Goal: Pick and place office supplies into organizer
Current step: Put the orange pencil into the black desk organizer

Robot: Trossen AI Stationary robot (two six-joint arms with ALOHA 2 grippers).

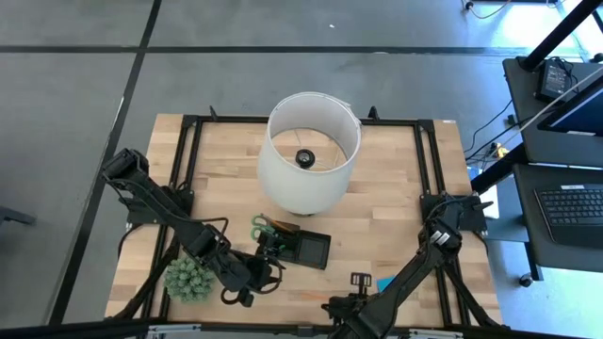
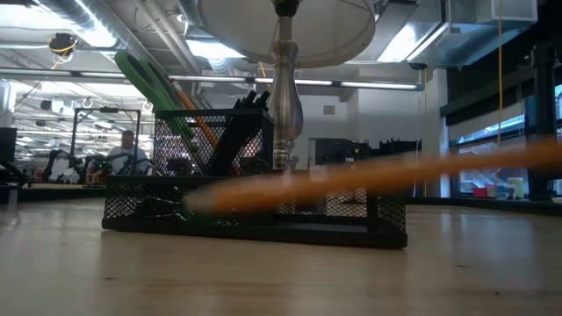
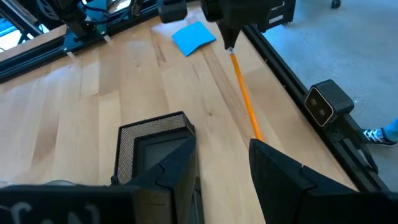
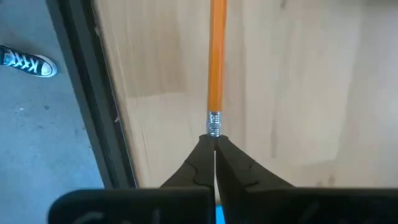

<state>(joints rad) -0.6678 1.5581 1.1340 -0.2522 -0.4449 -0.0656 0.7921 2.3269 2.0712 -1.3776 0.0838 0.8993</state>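
My right gripper (image 4: 214, 142) is shut on an orange pencil (image 4: 216, 56) near the table's front edge, right of the organizer. The black mesh organizer (image 1: 309, 249) stands in front of the lamp. Green-handled scissors (image 2: 140, 77) stick up out of its taller compartment. My left gripper (image 3: 222, 149) hovers open over the organizer's left end with nothing between its fingers. A blue sticky-note pad (image 3: 194, 37) lies flat on the table beside my right gripper (image 3: 229, 43). My right gripper pinches the pencil's eraser end, just behind the metal ferrule (image 4: 214, 124), between its two fingertips. The fingers come from above, pointing down. The pencil (image 2: 369, 175) slants, its held end higher. Its other end (image 3: 256, 134) is in the air, clear of the table.
A big white lampshade (image 1: 311, 151) on its stand fills the table's middle behind the organizer. A spiky green plant ball (image 1: 188, 278) sits at the front left beside my left arm. Black rails (image 1: 429, 160) frame the tabletop. A person's shoe (image 4: 28, 62) shows beyond the table's edge.
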